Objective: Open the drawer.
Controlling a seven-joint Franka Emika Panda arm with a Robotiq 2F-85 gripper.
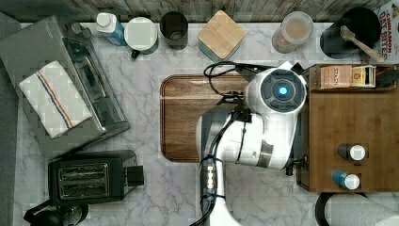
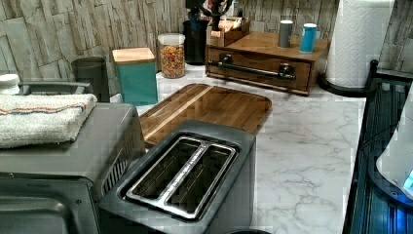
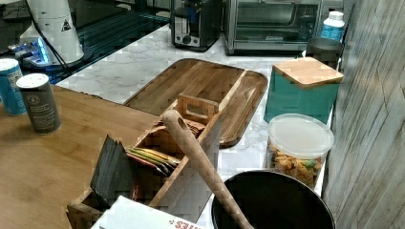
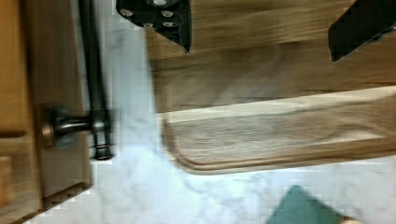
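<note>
The drawer (image 2: 263, 62) is the wide, shallow front of the bamboo box and looks closed flush. Its long black bar handle (image 2: 253, 70) runs across it on two posts. In the wrist view the same handle (image 4: 91, 70) and one post (image 4: 70, 126) stand against the drawer front (image 4: 58, 70). My gripper (image 4: 261, 28) is open, its two black fingertips (image 4: 161, 18) spread wide over the dark wooden tray (image 4: 280, 126), beside the handle's end and apart from it. From the top view the arm's white wrist (image 1: 281, 89) covers the gripper, between the tray and the box.
The rounded tray (image 1: 183, 117) lies in front of the box's drawer side. A teal canister (image 1: 221, 34), a jar (image 1: 291, 30) and a dark cup (image 1: 173, 28) line the back wall. Two cans (image 1: 350, 152) and a tea organizer (image 1: 348, 75) sit on the box. A toaster (image 1: 89, 176) stands on the top view's left.
</note>
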